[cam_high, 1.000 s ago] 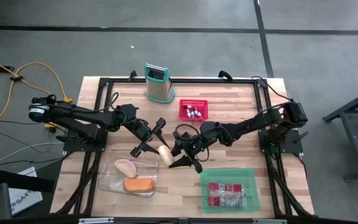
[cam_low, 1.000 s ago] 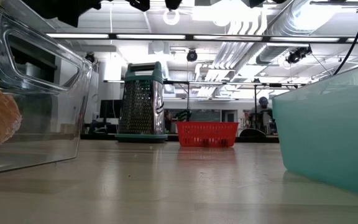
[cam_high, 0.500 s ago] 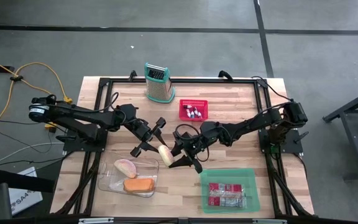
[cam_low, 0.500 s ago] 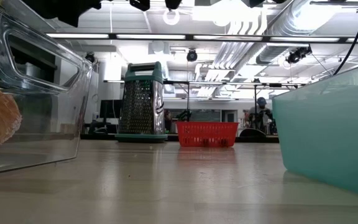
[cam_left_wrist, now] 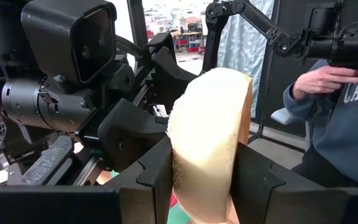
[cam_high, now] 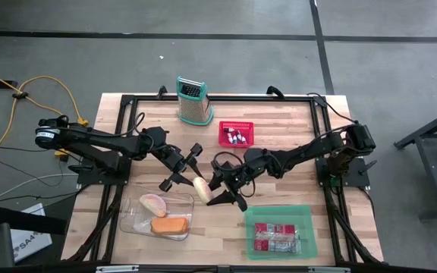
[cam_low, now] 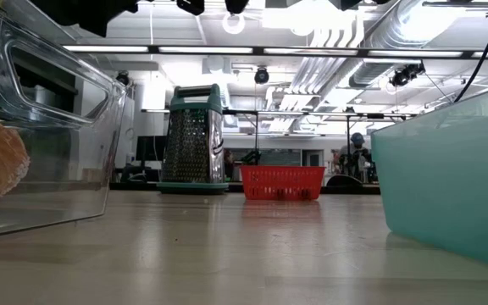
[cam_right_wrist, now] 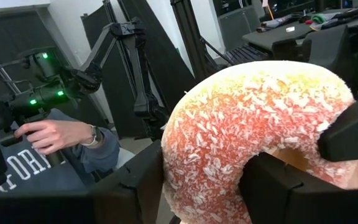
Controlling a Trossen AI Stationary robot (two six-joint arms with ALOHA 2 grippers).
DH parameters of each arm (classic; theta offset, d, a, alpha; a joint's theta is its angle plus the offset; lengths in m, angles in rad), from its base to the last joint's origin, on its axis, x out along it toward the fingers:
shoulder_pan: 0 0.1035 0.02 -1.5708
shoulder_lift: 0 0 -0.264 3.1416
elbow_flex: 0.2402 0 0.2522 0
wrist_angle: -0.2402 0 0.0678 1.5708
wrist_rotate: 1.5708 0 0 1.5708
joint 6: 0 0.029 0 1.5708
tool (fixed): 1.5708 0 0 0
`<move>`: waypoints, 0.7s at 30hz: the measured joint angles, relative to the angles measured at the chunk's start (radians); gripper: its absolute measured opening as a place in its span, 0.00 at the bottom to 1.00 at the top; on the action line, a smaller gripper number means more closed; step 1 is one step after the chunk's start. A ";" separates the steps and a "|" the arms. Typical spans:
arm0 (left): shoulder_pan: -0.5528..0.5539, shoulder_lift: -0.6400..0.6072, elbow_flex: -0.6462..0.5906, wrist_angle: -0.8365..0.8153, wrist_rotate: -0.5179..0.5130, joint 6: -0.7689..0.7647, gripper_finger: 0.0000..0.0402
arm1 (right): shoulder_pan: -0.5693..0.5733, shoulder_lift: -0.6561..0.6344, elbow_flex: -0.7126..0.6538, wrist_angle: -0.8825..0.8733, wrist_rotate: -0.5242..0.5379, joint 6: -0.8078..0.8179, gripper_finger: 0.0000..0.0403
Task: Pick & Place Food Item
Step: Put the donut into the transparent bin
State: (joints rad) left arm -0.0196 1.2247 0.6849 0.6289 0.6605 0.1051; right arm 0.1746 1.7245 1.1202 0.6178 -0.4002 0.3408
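Doughnut [cam_right_wrist: 253, 143], ring-shaped, crumb-coated, clamped between left end effector [cam_high: 187, 168] and right end effector [cam_high: 226, 187] above wooden table [cam_high: 279, 129].

Both dark six-joint arms reach inward and meet mid-air. The left tool [cam_high: 186, 168] and right tool [cam_high: 226, 186] face each other, fingers level, each partly closed.

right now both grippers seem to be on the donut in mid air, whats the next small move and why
Probably the right gripper should open a little more and back off. The left gripper has its fingers clamped on the donut, and the clear container of food lies on that arm's side.
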 joint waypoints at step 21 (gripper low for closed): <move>0.000 0.000 0.000 0.004 0.041 -0.005 0.30 | -0.011 -0.002 0.000 -0.013 -0.062 0.003 0.59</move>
State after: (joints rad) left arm -0.0200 1.2245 0.6849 0.6330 0.7014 0.1000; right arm 0.1632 1.7225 1.1202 0.6046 -0.4622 0.3439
